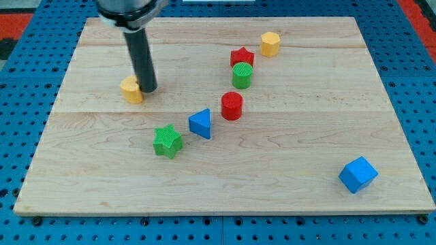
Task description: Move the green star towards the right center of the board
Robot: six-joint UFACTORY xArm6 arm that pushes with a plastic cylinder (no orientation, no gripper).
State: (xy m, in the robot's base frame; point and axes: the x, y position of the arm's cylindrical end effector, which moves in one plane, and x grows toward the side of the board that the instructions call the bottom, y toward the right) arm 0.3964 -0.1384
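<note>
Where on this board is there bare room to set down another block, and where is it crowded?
Free: the view's right half between the yellow hexagon and blue cube; the bottom strip below the green star. Crowded: the middle diagonal of red star, green cylinder, red cylinder, blue triangle. My tip touches a yellow block.

Pale, smooth-grained wooden board [286, 156] — the green star [167, 141] looks ridged, matt plastic — on blue pegboard [415, 75].
</note>
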